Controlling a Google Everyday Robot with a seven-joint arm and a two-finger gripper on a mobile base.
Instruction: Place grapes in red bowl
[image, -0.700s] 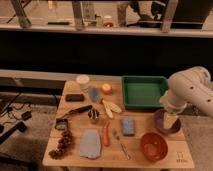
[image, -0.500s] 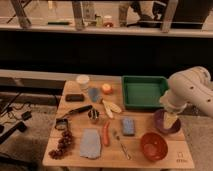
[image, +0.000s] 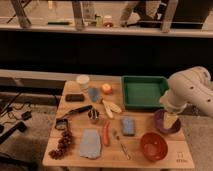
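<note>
Lying at the near left corner of the counter (image: 142, 116), the grapes (image: 61, 145) form a long dark bunch. Nothing of the arm touches them, and they are not yet on their way to the target. Just to their right a grey-blue cloth (image: 90, 144) lies flat, and beyond it an orange carrot (image: 106, 134) runs near to far. Both sit on the direct line between the grapes and the red bowl, so the transfer is best judged as a lift-and-carry, not a slide. Farther back, a white cup (image: 83, 81), a black-handled tool (image: 75, 111) and a small metal cup (image: 93, 116) occupy the left half. A blue sponge (image: 128, 125) rests near the centre, with a green tray (image: 145, 91) at the far right.

The red bowl (image: 153, 146) stands upright at the near right, opening upward, with nothing visible inside, so it is ready to receive the bunch. Just beyond it, farther right, sits the purple bowl (image: 160, 126). The gripper (image: 171, 120) hangs over this purple bowl, well apart from the grapes, pointing down from the pale arm (image: 192, 90). The fingers stand apart and hold nothing. Judgement: the task is at its opening step, and the arm must cross the counter to the left before any grasp.
</note>
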